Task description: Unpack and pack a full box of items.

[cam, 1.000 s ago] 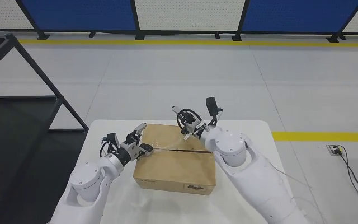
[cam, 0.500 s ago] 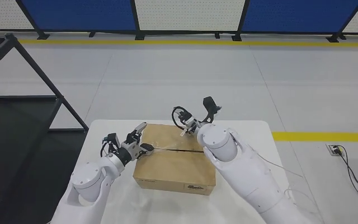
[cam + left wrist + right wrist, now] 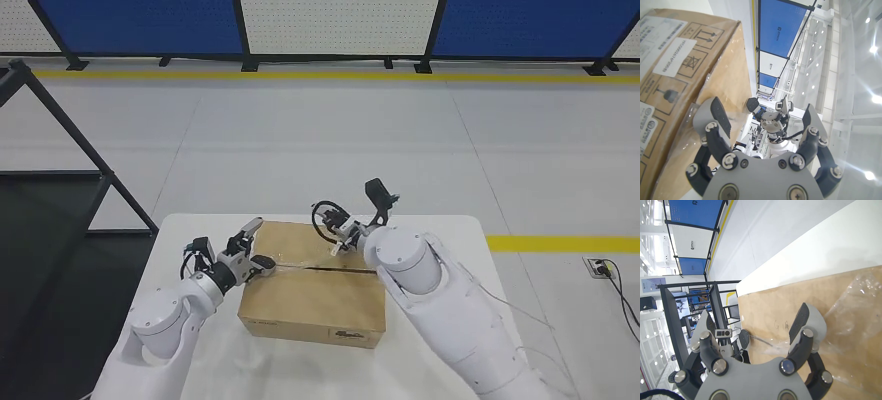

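Note:
A closed brown cardboard box (image 3: 310, 295) lies on the white table (image 3: 185, 232), its top seam under clear tape (image 3: 300, 263). My left gripper (image 3: 255, 248) is open at the box's left end. In the left wrist view one pad (image 3: 720, 115) rests against the taped end of the box (image 3: 677, 56) while the left gripper (image 3: 762, 106) spreads wide. My right gripper (image 3: 340, 228) is at the box's far edge, open. In the right wrist view the right gripper (image 3: 755, 310) has one finger (image 3: 800, 321) over the box top (image 3: 791, 298), beside wrinkled tape (image 3: 848, 306).
A black metal rack (image 3: 70, 140) stands off the table's left side. Blue and white partition panels (image 3: 340, 25) line the back of the room. Bare table shows on both sides of the box.
The right arm's wrist and forearm shifted a little over the box's far edge. The left arm and the box stayed put.

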Tool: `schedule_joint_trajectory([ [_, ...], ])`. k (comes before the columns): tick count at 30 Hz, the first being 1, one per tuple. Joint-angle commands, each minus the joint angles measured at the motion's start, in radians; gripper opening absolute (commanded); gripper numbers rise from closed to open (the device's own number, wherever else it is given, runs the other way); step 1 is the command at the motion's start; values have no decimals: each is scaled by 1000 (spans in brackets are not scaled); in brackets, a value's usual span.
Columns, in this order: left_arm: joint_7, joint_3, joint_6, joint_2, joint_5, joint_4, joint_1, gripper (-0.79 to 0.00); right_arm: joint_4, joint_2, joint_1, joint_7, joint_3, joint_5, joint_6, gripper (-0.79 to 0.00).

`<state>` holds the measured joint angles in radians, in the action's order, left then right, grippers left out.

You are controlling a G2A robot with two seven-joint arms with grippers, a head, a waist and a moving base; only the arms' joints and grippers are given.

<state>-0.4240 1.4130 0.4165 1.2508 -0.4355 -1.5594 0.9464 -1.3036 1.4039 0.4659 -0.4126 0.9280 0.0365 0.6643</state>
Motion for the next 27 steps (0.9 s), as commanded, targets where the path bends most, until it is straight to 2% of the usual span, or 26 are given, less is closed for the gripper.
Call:
schedule_joint_trajectory([
  [1,2,-4,0,0,-1,2,-3,0,-48,-13,27,-37,22,-30,13,0],
  [8,7,-14,2,-1,-1,8,-12,0,-165,-49,104,-140,79,-106,27,0],
  [17,12,-21,4,-3,-3,14,-20,0,-307,-78,193,-261,150,-101,-54,0],
  [20,13,-23,1,-3,-4,14,-20,0,-326,-77,207,-231,167,-69,-92,0],
  [27,15,-23,-2,-5,-9,13,-20,0,-270,-52,190,-32,154,-21,-105,0],
])
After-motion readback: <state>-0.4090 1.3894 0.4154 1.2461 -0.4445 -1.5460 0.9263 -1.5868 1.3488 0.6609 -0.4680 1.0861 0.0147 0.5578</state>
